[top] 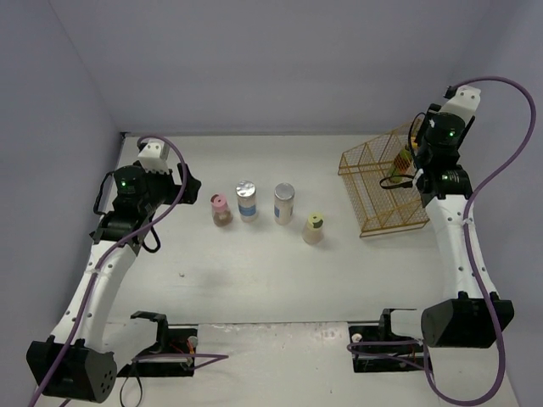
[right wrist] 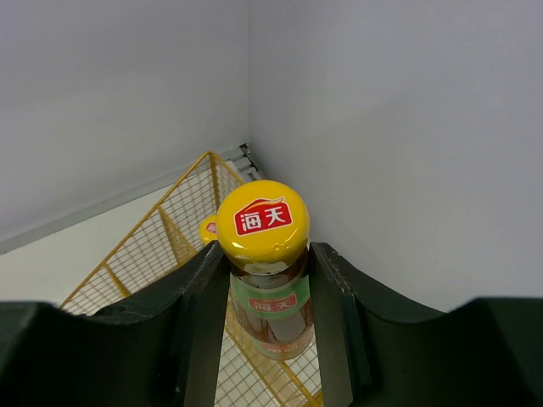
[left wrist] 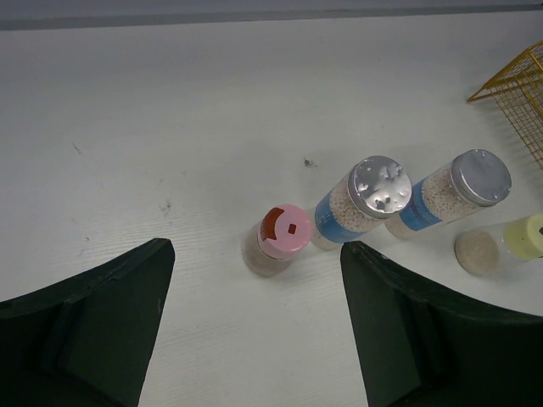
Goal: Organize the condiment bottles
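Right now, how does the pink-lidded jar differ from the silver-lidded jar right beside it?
The pink-lidded jar is shorter than the neighbouring silver-lidded jar. Its lid is pink; the other's is dimpled silver. Its contents look brownish with no label showing, while the silver-lidded jar shows pale grains and a blue label. Both stand upright on the table, untouched.
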